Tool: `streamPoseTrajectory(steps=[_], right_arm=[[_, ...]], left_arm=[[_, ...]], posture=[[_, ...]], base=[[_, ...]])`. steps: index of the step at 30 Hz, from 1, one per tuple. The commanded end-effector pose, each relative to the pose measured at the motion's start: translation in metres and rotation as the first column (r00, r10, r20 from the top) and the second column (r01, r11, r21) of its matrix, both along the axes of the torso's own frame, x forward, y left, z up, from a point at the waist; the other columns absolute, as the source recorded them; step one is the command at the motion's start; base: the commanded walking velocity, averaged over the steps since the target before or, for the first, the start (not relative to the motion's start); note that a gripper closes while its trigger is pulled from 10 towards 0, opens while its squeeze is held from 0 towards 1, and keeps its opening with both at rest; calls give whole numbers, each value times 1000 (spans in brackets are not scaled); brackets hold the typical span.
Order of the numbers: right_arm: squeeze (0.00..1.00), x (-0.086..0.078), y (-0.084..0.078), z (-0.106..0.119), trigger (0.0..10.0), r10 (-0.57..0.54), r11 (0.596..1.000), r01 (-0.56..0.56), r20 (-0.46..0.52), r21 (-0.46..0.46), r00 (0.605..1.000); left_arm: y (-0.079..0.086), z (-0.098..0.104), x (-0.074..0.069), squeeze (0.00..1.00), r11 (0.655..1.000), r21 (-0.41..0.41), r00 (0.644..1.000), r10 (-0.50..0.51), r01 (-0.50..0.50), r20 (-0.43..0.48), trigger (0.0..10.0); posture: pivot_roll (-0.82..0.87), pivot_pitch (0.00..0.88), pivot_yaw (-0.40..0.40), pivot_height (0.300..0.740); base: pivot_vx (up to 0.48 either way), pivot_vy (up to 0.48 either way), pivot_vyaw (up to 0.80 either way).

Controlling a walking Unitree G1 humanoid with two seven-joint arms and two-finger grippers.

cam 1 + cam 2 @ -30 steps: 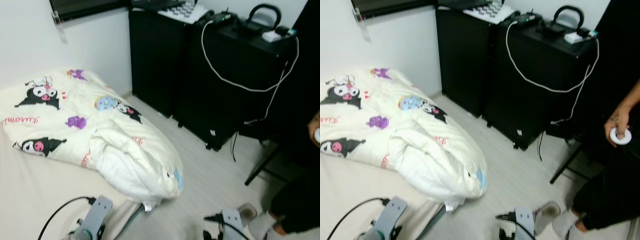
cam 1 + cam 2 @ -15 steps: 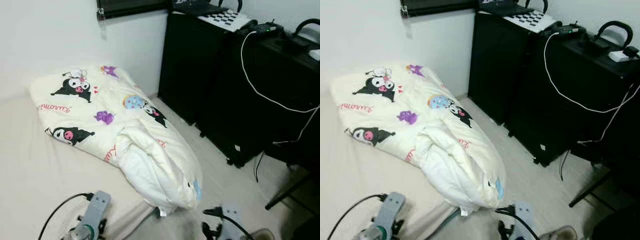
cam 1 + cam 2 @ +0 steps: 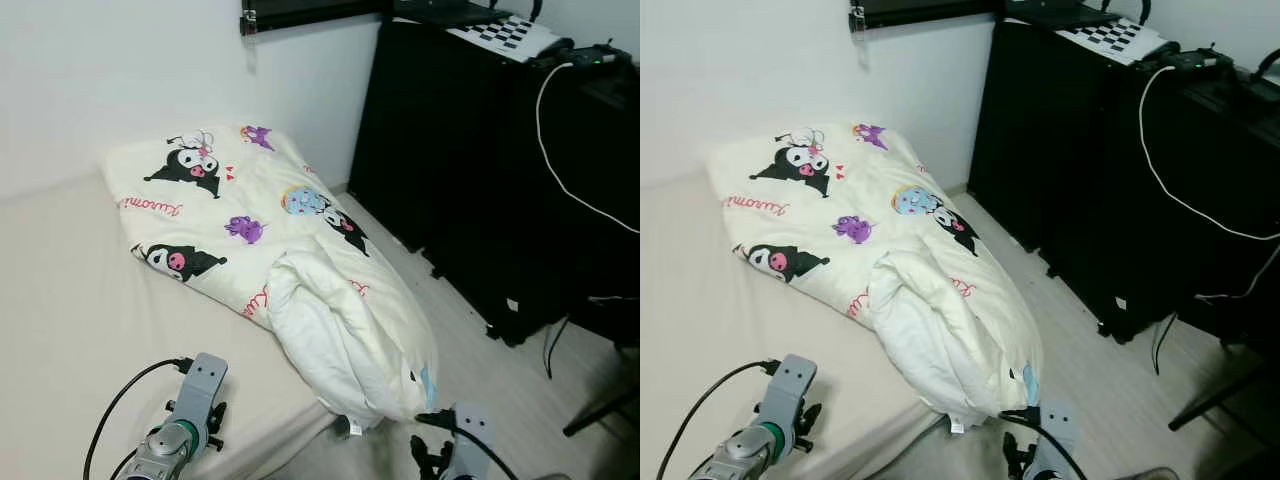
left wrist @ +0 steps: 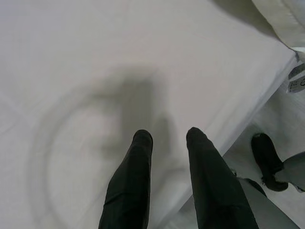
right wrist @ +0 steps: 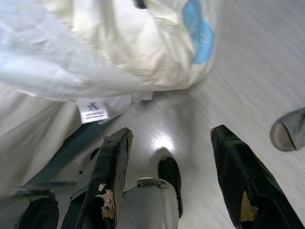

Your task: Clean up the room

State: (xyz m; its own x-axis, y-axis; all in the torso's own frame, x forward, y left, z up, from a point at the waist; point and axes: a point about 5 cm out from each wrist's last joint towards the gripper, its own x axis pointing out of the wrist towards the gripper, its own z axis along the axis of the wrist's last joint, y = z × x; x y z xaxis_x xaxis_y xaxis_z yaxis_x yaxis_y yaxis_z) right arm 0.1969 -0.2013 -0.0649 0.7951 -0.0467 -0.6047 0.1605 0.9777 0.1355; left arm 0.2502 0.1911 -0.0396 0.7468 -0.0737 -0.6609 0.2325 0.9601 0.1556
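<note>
Wrist views give us both end effectors: left end effector (image 4: 167,136) slightly parted over the beige bed sheet (image 4: 71,71), right end effector (image 5: 171,136) spread above pale wooden floor (image 5: 248,62). Head camera has swung; the cream cartoon-print duvet (image 3: 280,270) now sits centred, draping off the bed.

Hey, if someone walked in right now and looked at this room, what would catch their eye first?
Most likely the cream comforter printed with cartoon characters, bunched up on the bed with one end spilling over the edge toward the floor. Next, the tall black cabinets along the wall beside the bed, with a white cable looping down their front and a checkerboard sheet on top.
</note>
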Motion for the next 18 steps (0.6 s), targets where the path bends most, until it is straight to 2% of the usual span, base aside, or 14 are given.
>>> streamPoseTrajectory(steps=[1, 18], right_arm=[[0, -5, -4, -1, 10000, -24, 1000, 24, -1, 0, 1000], [0, -1, -3, 1, 10000, -26, 1000, 26, 13, -4, 1000]], left_arm=[[-1, -6, -8, 0, 1000, -18, 1000, 6, -6, -26, 10000], [-4, -4, -6, 0, 999, -33, 1000, 1, -2, -13, 10000]], posture=[[5, 74, 1, 740], [5, 74, 1, 740]], base=[[-345, 0, 0], [-418, 0, 0]])
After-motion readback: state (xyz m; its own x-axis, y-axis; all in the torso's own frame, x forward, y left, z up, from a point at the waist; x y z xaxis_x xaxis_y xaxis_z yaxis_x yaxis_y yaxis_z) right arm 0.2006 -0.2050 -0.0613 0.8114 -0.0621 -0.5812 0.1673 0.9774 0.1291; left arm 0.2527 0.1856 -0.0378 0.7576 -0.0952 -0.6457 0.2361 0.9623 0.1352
